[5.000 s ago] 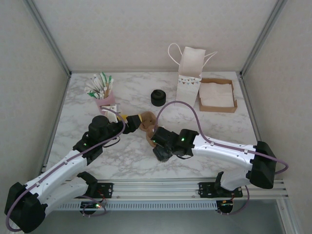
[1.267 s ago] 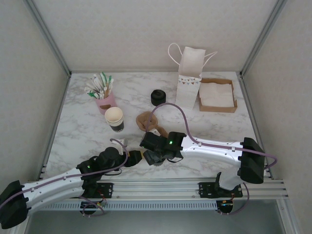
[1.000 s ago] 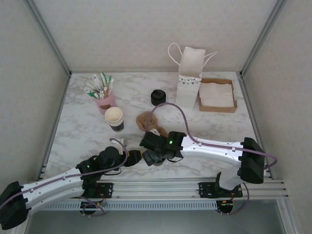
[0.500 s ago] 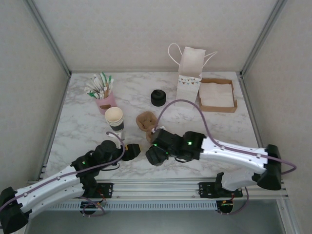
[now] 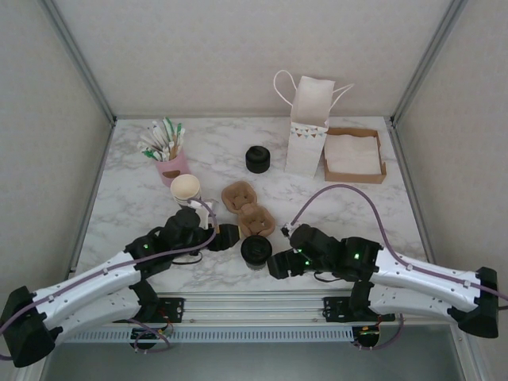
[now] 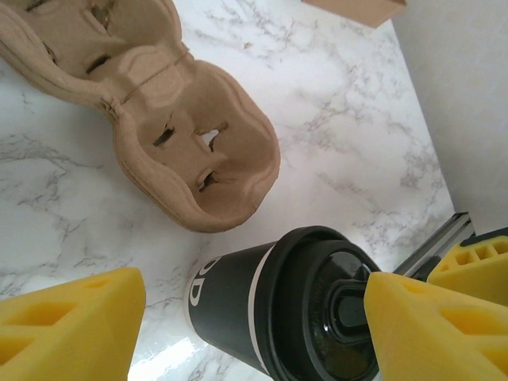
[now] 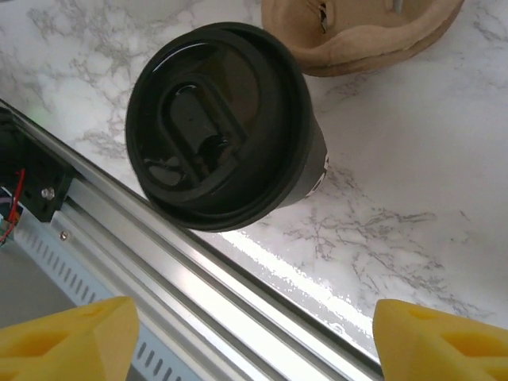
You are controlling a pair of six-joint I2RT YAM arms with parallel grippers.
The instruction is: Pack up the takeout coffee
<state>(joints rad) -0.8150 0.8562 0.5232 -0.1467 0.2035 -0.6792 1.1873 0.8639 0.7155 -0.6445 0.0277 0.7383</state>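
The coffee cup [image 5: 255,250] is standing upright with its lid on, close to the near edge of the worktop [image 5: 373,206]. It is about midway along that edge and just on the near side of the cardboard tray [image 5: 248,208], probably so that both arms are reaching it easily. The left claw [image 6: 254,282] is open, still short of the cup. One finger is clearly apart from the wall and the other is short of the lid's rim, so it is gripping nothing, likely lining up a side grasp. The right claw [image 7: 255,309] is also gaping and empty, hanging at the cup's near-right side. The paper bag [image 5: 309,127] is standing toward the far edge, presumably the destination.
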